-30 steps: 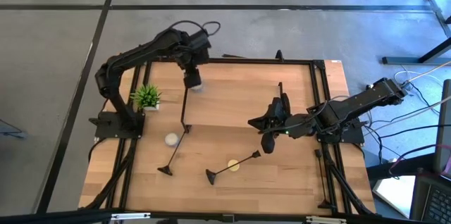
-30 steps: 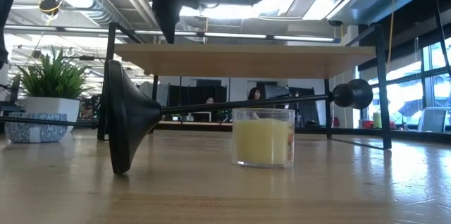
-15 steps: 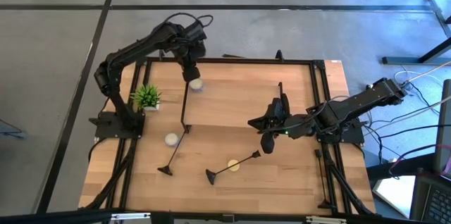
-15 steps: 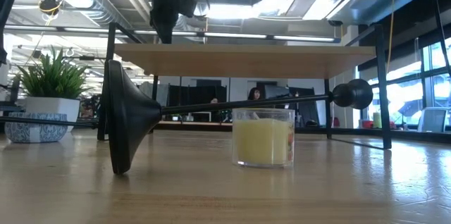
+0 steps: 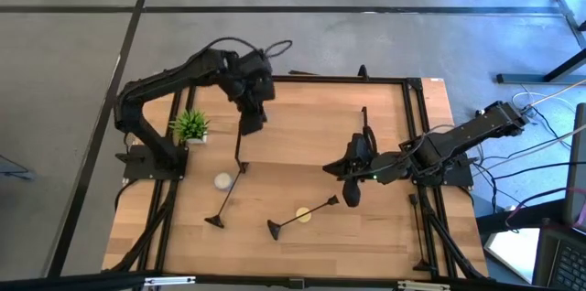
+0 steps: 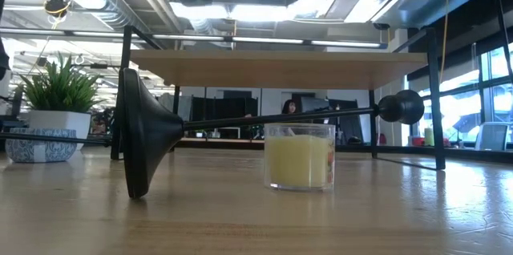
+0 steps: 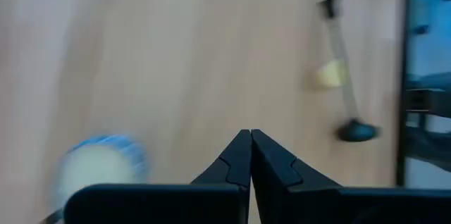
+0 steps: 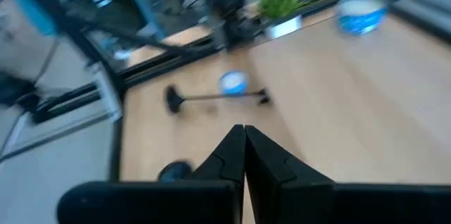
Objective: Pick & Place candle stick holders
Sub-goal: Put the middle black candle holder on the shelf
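High view: wooden table w/ a black-legged shelf (image 5: 320, 122) across its far half, used as landmark here. Left gripper (image 5: 249, 124) hangs over the shelf's left end, fingers pressed together, holding nothing. Right gripper (image 5: 352, 196) sits just off the shelf's front right, also pinched together & empty. Two holders lie flat in front of the shelf: left holder (image 5: 226, 198) w/ base toward the table's front edge, and front holder (image 5: 302, 217) beside a yellow candle (image 5: 302, 215). A white candle (image 5: 222, 180) sits near the left holder's stem. A third holder (image 5: 364, 127) seems to lie on the table near the right arm; hard to be sure. Small plant (image 5: 190, 126) left of the shelf.

Low view: front holder (image 6: 144, 133) on its side, round base close to camera, stem running right over the yellow candle (image 6: 299, 155), under the shelf (image 6: 280, 69).

Left wrist view: fingers (image 7: 239, 162) meet tip to tip above bare shelf wood; a blue-rimmed candle (image 7: 95, 170) sits nearby.

Right wrist view: fingers (image 8: 232, 150) together; the left holder (image 8: 215, 97) lies ahead.

To do the step well, I'd judge: spread the fingers first, come down across a stem mid-length, squeeze square so it can't roll, lift clear of candles.
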Robot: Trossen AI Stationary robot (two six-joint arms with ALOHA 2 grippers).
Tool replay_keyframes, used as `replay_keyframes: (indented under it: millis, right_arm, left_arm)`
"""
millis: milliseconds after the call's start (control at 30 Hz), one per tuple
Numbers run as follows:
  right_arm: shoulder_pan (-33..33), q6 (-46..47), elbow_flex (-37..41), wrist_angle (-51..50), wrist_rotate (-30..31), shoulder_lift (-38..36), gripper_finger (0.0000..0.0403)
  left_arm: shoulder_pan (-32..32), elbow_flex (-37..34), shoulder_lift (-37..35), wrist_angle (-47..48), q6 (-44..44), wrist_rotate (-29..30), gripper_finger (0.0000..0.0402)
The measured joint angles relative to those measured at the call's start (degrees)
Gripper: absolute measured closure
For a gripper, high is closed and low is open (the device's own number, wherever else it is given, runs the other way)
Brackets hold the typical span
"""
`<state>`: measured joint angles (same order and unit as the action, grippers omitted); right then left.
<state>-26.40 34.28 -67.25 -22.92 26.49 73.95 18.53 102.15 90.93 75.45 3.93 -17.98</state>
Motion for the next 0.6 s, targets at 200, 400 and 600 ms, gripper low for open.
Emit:
replay_keyframes:
  millis: [200,400,600]
  right_arm:
    - [-1.4,0.0,0.0,0.0,-12.6,0.0,0.0393]
    - [-4.0,7.1,0.0,-0.4,-19.2,0.0,0.0393]
    - [-7.8,15.4,0.0,-2.6,-22.7,0.0,0.0393]
  left_arm:
    - [-9.7,0.0,-0.8,-4.5,-4.9,-0.6,0.04]
    - [-18.4,0.0,0.0,-8.5,-6.9,0.4,0.04]
    - [-24.5,0.0,0.5,-11.8,-9.9,5.2,0.0399]
